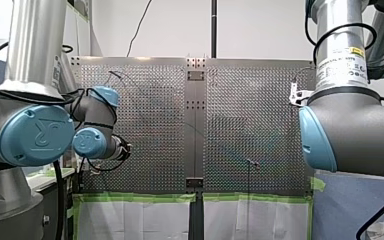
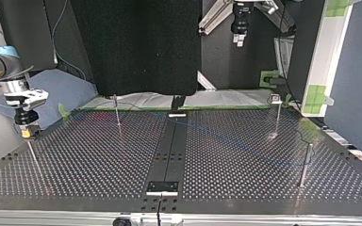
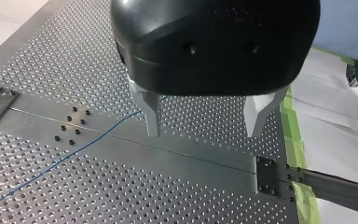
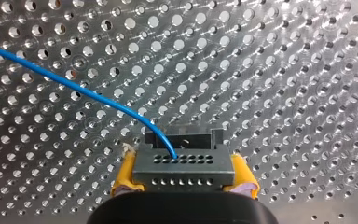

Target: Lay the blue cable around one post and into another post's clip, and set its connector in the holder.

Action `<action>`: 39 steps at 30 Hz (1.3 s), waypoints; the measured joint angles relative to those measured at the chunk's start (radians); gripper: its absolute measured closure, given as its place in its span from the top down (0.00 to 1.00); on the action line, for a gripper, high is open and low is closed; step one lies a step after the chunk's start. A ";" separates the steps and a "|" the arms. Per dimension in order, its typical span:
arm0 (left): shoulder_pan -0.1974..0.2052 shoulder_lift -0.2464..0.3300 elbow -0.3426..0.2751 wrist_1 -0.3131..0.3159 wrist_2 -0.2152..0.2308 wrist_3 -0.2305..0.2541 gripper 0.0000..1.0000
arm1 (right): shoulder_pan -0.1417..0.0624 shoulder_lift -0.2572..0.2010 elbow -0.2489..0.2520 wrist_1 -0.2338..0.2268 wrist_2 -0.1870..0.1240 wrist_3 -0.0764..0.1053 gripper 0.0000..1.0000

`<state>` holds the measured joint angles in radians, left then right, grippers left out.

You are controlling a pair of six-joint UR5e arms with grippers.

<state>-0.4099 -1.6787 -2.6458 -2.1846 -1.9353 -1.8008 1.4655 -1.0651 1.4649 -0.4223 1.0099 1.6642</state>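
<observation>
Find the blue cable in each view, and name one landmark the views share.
Front: too faint to place.
Top: cable crosses the centre strip, far end.
Left wrist: crosses the strip, toward my open left gripper.
Right wrist: curves into the connector my right gripper holds.
Landmark: the strip, in all but the right wrist view.

Front view: the large blue joint cap (image 1: 36,135) on my left arm (image 1: 30,55) bears a raised logo, a stylised mark that reads as an R inside a curved stroke (the one sign legible here). On my right arm (image 1: 360,125), a white label (image 1: 341,66) wraps the silver tube just above the grey joint, with a small yellow patch (image 1: 356,51) at its upper edge. Its lines of dark print are too small to read.
</observation>
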 joint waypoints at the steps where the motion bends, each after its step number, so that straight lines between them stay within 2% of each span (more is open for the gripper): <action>1: 0.000 0.000 0.000 0.000 0.000 0.000 0.88 | 0.000 0.001 0.000 -0.001 0.000 -0.002 0.00; 13: 0.000 0.000 0.001 0.000 0.001 0.000 0.88 | 0.003 0.007 -0.011 -0.010 -0.005 -0.029 0.00; 39: 0.006 0.000 0.002 0.000 0.005 0.000 0.88 | 0.006 0.021 -0.011 -0.026 -0.011 -0.023 0.00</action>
<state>-0.4038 -1.6786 -2.6438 -2.1846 -1.9305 -1.8008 1.4719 -1.0439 1.4536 -0.4488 0.9987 1.6415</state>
